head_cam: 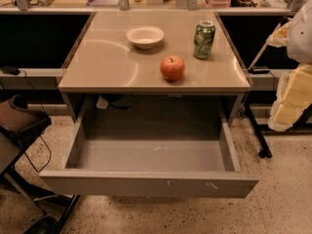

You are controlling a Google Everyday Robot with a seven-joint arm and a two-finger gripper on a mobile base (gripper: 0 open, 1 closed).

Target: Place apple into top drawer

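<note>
Sitting on the desk (102, 65), the apple (172, 68) is a little right of the middle of the frame, close to the front edge. Its stem points straight up, so it stands upright. It is round like a ball, so it has no real long side and can be grabbed from any side.

A green can (204, 39) stands near it, up and to the right. A white bowl (145, 36) sits further up and to the left.

The top drawer (146, 182) is pulled wide open across the lower half of the frame, right under the apple's side of the desk.

The pale blocky shape at the right edge looks like the pincer (292, 99), well apart from the apple. It is spread wide open.

I think the job is at its first step: nothing holds the apple yet. Next the pincer should go left, come down over the apple, miss the can, pinch the round sides, then carry it forward and down into the drawer.
</note>
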